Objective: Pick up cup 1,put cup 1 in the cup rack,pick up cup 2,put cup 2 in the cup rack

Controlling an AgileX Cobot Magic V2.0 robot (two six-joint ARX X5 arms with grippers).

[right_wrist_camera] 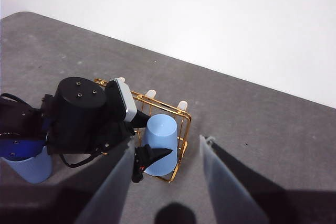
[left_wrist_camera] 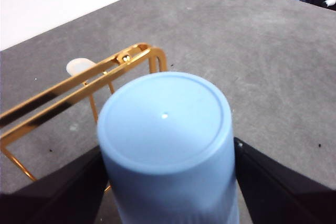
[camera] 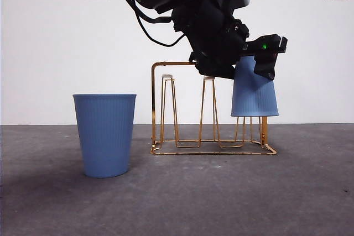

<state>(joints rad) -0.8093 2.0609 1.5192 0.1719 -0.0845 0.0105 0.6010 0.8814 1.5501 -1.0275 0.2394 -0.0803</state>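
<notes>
grey surface: left claw (left_wrist_camera: 167, 182) clamps inverted cup 1 (camera: 254, 89) over rack (camera: 166, 64)'s end prong, unreleased; cup 2 (camera: 105, 134) untouched; right claw (right_wrist_camera: 167, 182) open, empty.

We see the rack's (camera: 213, 109) right end blocked by the left gripper (camera: 250, 59) clamping an upturned cup (camera: 254, 95) there. Its two left prongs (camera: 167, 77) stand bare. Another cup (camera: 105, 134) stands apart, leaving open table between them.
</notes>
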